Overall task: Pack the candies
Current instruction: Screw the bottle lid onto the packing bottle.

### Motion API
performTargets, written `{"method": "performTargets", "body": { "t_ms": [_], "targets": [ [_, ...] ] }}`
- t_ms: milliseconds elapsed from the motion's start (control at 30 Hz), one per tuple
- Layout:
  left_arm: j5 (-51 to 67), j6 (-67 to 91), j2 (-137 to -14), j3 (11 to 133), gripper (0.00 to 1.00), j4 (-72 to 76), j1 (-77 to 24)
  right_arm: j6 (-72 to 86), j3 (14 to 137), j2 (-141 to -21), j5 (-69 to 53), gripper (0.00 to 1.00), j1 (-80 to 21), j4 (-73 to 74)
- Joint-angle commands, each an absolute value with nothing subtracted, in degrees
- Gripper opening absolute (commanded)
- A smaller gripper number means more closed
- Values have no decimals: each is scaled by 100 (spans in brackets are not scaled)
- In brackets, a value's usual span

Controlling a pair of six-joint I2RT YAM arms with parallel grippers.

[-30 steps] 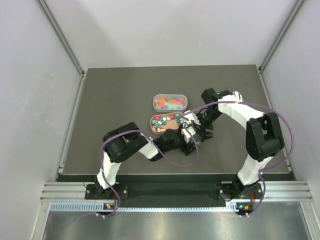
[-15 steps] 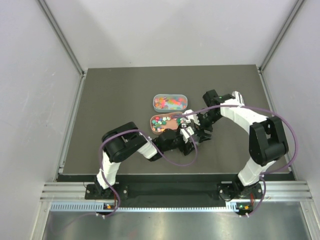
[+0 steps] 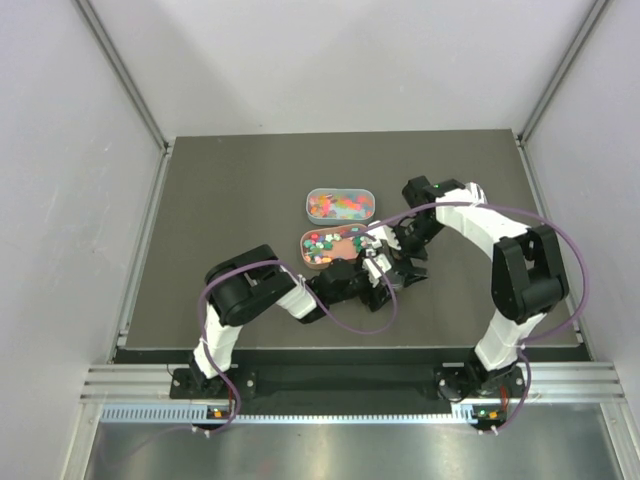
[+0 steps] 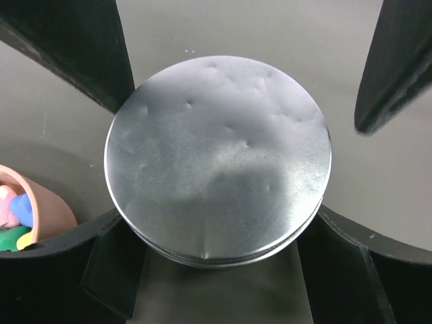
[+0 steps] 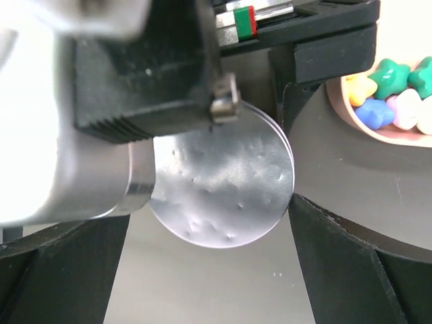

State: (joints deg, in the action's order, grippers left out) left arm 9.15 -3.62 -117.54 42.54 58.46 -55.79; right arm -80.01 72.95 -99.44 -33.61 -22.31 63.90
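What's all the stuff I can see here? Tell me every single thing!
candies: many, mixed colours, in the tub and the tray
tub: one, clear, oval, far middle of the table
tray: one, brown, oval, just in front of the tub
round lid: one, silver, dented, beside the tray
table: one, dark grey, under everything
left hand: one, black, closed around the lid
right hand: one, black, open, at the lid

Pale, plain walls (image 3: 350, 60) are closing in the space on three sides, with aluminium struts (image 3: 120, 70) running along their corners. Soft, even light is falling on the dark matte table (image 3: 230, 190), and a ribbed metal rail (image 3: 120, 382) is edging its near side.
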Motion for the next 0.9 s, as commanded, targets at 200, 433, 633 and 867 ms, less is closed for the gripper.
{"method": "performTargets", "body": {
  "t_ms": [200,433,633,867],
  "targets": [
    [545,-633,-12357,4061,67,3568,-5555,-8850,7875,-10142,-2848,100,-2259,7322],
    [545,-633,-12357,4069,67,3533,-5546,-9166,8226,-10555,-2882,100,-2083,7058],
    [519,-642,-12349,4078,67,3507,-5546,-10220,8253,-10556,-3102,100,-2074,7496],
    [527,-642,-12384,4104,67,3472,-5546,-11091,8279,-10468,-3392,100,-2074,8235]
  ]
}}
